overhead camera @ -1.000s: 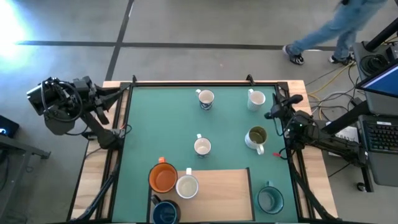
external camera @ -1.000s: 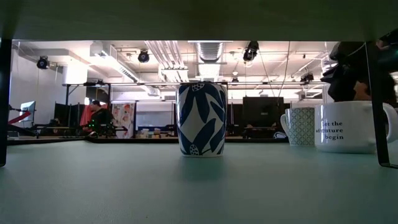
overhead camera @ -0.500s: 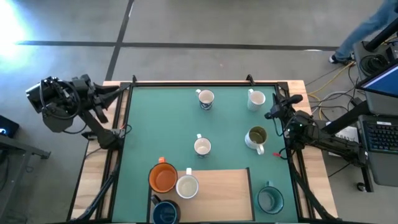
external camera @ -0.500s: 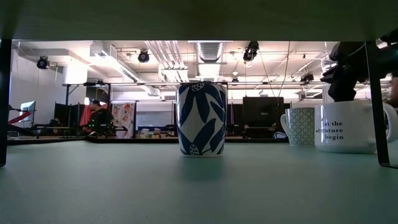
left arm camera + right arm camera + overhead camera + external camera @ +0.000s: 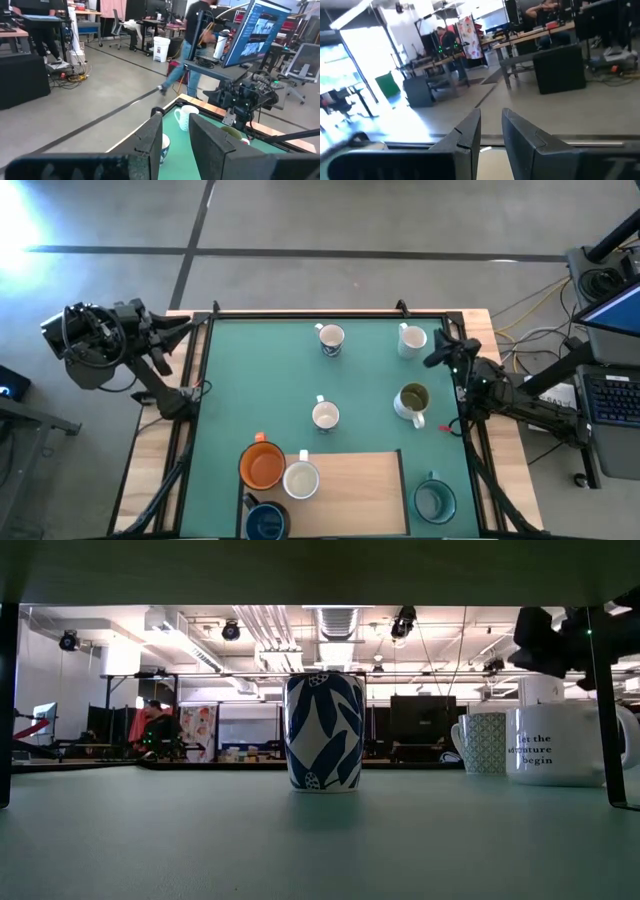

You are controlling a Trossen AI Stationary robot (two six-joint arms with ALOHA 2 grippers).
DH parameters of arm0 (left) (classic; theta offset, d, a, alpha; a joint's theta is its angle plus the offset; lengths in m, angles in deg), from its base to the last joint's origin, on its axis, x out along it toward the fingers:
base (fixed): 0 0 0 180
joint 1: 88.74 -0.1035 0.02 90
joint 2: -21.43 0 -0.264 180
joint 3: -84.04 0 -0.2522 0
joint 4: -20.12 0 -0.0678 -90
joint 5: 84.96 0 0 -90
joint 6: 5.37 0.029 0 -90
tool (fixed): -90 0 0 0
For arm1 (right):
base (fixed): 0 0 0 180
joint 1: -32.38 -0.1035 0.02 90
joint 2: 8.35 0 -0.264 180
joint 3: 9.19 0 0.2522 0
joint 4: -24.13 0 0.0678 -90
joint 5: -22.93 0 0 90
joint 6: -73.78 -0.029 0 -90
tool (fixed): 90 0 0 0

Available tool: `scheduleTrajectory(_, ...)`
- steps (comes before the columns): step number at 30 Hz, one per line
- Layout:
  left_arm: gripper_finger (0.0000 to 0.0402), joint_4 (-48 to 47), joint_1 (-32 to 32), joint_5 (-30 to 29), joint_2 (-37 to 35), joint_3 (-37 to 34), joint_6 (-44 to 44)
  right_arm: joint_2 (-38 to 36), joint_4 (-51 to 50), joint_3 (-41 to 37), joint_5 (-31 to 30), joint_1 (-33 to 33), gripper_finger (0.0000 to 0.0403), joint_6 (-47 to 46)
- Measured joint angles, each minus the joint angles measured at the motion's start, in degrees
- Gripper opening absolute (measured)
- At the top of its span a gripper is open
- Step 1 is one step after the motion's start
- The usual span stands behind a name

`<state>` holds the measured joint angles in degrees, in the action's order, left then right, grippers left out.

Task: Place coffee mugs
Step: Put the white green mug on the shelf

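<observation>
Right gripper (image 5: 436, 358) hangs over the table's edge with its two fingers (image 5: 468, 134) a narrow gap apart and nothing between them. The white mug (image 5: 411, 339) stands just beside its tip, and the olive-lined mug (image 5: 412, 400) stands near it, toward the front of the green table (image 5: 250, 380). From table height this gripper (image 5: 545, 640) shows dark above the lettered white mug (image 5: 557, 744).

Farther from the right gripper, across the back of the mat, sits the blue-patterned white mug (image 5: 330, 338). A white mug (image 5: 325, 415) with a blue leaf pattern stands at mid-table. The teal mug (image 5: 434, 500) sits well forward of the right gripper, at the front corner on its side.

The left gripper (image 5: 195, 326) waits off the opposite edge of the table, its fingers (image 5: 150, 142) parted and empty, pointing across the mat toward the right arm. The blue-patterned mug is the nearest to it. The orange mug (image 5: 264, 464), the cream mug (image 5: 301, 479) touching it and the dark blue mug (image 5: 266, 522) cluster well forward of the left gripper, at the corner of a wooden board (image 5: 355, 485).

A person walks across the floor beyond the table, as the left wrist view shows.
</observation>
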<state>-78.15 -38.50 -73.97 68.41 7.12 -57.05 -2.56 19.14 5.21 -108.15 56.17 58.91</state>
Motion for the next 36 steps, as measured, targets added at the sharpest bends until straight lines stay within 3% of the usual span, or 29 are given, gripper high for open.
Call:
scheduleTrajectory(5,0.0079,0.05,0.0,-0.01,-0.45,0.0,0.0,0.0,1.09,0.0,1.15,0.0,0.0068,-7.72)
scheduleTrajectory(11,0.0079,0.09,0.0,0.01,-1.23,0.0,-0.04,0.46,2.93,1.82,9.1,-0.02,0.0068,-12.52)
scheduleTrajectory(18,0.0079,0.09,0.0,0.03,-2.84,0.0,-1.09,5.41,-20.06,16.92,10.14,-0.02,0.0068,-16.15)
scheduleTrajectory(23,0.0079,0.07,0.0,0.06,-4.67,0.0,-4.7,12.58,-40.71,28.48,12.89,-0.02,0.0068,-26.31)
scheduleTrajectory(30,0.0079,0.08,0.01,1.73,-5.62,-0.4,-6.7,25.89,-53.79,38.93,25.9,-0.02,0.0068,-42.7)
scheduleTrajectory(36,0.0079,0.09,0.0,1.76,-5.61,-1.73,-12.0,36.94,-58.22,45.28,36.25,-0.02,0.0068,-48.64)
